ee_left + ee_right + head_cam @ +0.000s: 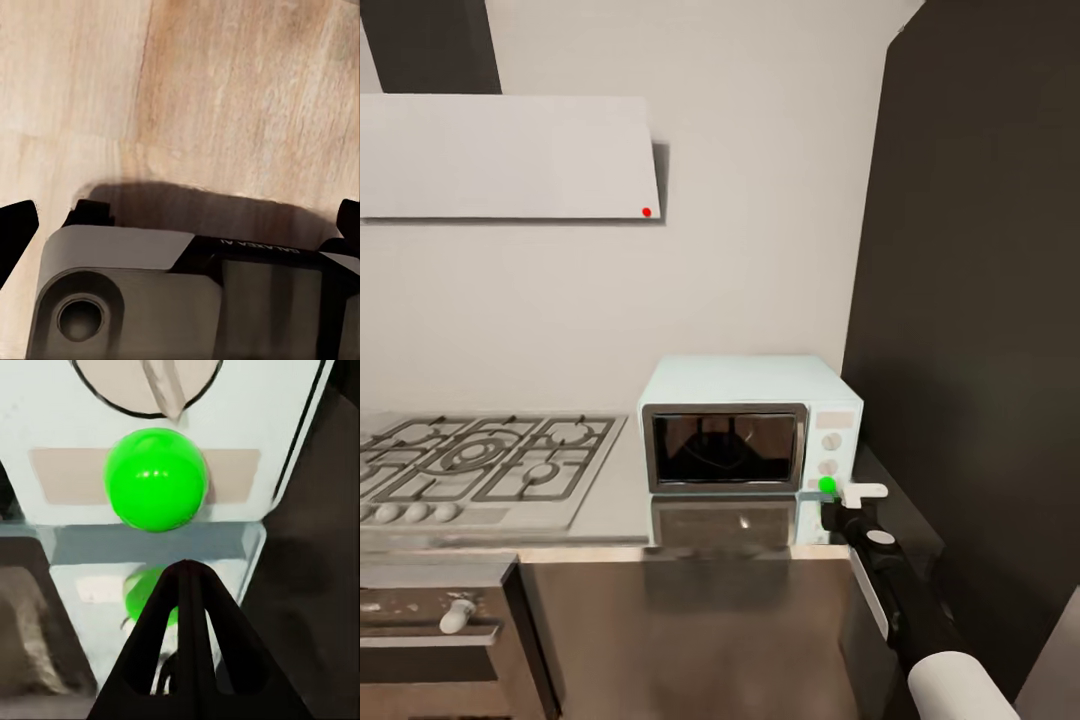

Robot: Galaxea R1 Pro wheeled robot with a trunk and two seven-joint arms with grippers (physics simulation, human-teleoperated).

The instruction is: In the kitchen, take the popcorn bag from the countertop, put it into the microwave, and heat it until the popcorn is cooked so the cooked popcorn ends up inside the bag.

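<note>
The pale mint-blue microwave [750,425] stands on the glossy grey countertop [690,610] against the wall, its dark glass door closed. The popcorn bag is hidden; I cannot make it out through the glass. My right gripper [840,497] is at the microwave's lower right corner, just by the green light [826,486]. In the right wrist view its fingertips [184,570] are pressed together, shut on nothing, pointing just below the green light [155,478] with a knob [150,382] beyond. My left gripper [184,217] hangs open over the wooden floor [225,90].
A grey gas hob [470,465] lies left of the microwave, with a white range hood [510,155] above it. The dark built-in oven [430,640] with a white knob sits at lower left. A tall dark cabinet [980,350] walls off the right side.
</note>
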